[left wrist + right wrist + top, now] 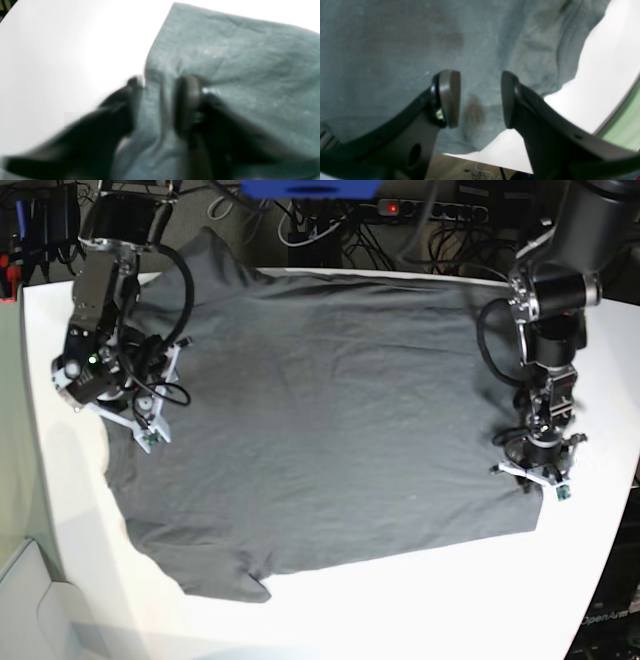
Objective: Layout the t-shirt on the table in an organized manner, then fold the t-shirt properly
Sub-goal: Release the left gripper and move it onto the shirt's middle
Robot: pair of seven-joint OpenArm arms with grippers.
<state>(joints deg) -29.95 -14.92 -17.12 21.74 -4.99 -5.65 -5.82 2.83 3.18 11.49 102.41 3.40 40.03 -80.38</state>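
The left gripper (157, 100) is pinching the t-shirt (320, 430) edge while the right gripper's (480, 100) jaws are standing open above it, so uneven pulling is risking new wrinkles on the bench (420, 600).

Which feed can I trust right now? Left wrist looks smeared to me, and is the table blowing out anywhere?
Left wrist view: the left gripper is smeared and soft, closing on a ridge of the t-shirt; the table is washed out white. Right wrist view: the right gripper is sharper, the cloth soft. Base view: evenly lit, sharpest overall.
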